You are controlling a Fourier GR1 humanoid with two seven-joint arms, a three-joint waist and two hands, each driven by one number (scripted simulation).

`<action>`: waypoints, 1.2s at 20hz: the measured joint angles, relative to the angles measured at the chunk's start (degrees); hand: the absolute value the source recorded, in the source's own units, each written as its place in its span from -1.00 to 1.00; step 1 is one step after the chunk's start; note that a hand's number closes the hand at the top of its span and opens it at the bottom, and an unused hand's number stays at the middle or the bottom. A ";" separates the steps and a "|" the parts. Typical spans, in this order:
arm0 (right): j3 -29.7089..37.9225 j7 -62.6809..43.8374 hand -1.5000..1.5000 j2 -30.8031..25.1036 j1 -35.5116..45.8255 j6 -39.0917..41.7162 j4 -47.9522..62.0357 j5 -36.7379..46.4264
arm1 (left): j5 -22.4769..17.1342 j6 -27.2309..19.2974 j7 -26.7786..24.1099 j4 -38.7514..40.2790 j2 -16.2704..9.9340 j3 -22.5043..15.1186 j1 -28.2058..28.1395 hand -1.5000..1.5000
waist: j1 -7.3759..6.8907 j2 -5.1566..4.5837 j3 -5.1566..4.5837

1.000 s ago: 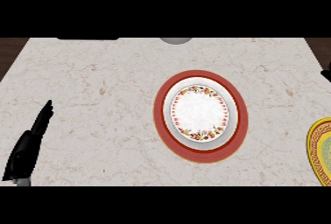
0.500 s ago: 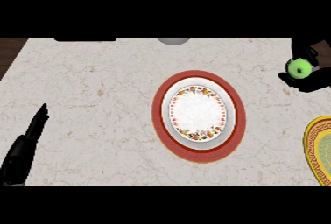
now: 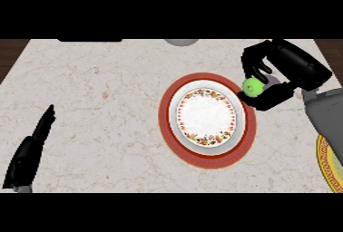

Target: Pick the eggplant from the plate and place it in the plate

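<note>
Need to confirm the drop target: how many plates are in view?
2. A white floral plate on a red charger, mid-counter, and a yellow-rimmed plate cut off at the right edge, partly behind the right forearm.

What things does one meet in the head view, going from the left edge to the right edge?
Left hand, resting open near the left edge → red plate with the floral plate on it → right hand curled round a green object → yellow-rimmed plate.

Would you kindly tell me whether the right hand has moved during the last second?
Yes. The right hand, curled round a green-tipped item, has come in from the right toward the red-rimmed plate.
</note>
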State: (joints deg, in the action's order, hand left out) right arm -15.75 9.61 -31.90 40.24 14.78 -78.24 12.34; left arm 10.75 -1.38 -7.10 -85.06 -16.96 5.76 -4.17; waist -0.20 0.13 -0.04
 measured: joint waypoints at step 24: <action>3.17 -5.87 -1.00 24.39 -0.78 -7.19 15.98 6.69 | 0.29 2.59 0.36 -2.63 0.45 2.00 -1.47 0.00 | -0.24 -0.16 0.05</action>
State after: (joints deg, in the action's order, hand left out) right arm -12.58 3.74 -7.51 39.46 7.59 -62.26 19.03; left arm 11.04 1.22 -6.74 -87.69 -16.52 7.76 -5.64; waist -0.44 -0.04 0.01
